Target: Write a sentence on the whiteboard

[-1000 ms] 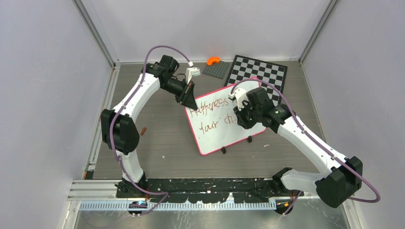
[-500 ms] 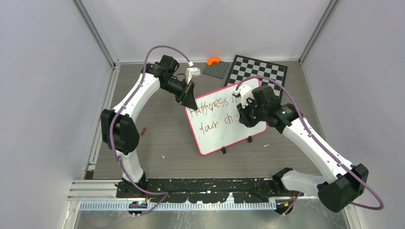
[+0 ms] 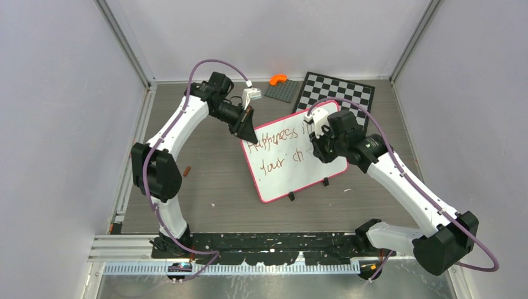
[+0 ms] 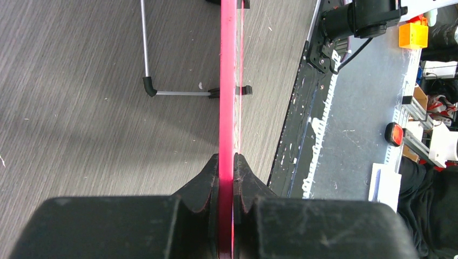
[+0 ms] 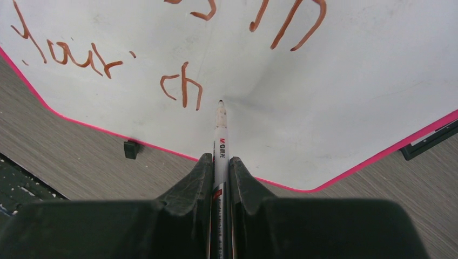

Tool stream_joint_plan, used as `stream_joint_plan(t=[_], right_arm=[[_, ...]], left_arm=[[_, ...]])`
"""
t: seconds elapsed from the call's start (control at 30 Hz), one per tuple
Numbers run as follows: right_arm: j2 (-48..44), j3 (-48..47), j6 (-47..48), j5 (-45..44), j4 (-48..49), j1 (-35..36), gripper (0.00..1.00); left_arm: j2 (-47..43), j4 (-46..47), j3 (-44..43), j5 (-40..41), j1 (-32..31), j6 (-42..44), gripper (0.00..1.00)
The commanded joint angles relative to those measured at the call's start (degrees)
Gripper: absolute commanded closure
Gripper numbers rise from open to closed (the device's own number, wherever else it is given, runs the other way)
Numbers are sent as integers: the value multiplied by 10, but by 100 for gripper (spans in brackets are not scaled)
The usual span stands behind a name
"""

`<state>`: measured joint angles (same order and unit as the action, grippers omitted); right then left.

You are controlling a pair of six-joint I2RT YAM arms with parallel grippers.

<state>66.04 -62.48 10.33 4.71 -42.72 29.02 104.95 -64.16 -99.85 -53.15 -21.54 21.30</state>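
Whiteboard (image 3: 283, 184): white, pink frame, black clip feet, set skewed on worktop (image 3: 218, 184). Sentence (image 3: 277, 136): red-brown marker, two lines, "Happiness in" / "your ch".

Your whiteboard (image 5: 335, 91): smooth white face with a soft sheen. Its frame (image 4: 227, 81) looks like glossy pink-red plastic.
Its stand leg (image 4: 143, 38): bare bright metal rod with a black tip, possibly rubber.
Your marker (image 5: 220, 141): smooth white plastic barrel with a printed label.
Your left claw (image 4: 227, 164) and right claw (image 5: 220, 162): matt black plastic, faintly grainy.
The surface (image 4: 81, 118): matt grey, with a finely ridged wood-grain texture.
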Motion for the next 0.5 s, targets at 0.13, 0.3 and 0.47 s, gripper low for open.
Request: stream_joint_plan(t=[0.13,0.3,0.47], right_arm=[[11,-14,-9,-14,51,-2,100],[21,-15,-13,5,57,-2,100],[29,-11,-5,16,48,-1,100]], left_arm=[[5,-22,24,94,-23,57,100],[3,-21,26,95,-22,57,100],[3,-20,28,96,-22,59,100]])
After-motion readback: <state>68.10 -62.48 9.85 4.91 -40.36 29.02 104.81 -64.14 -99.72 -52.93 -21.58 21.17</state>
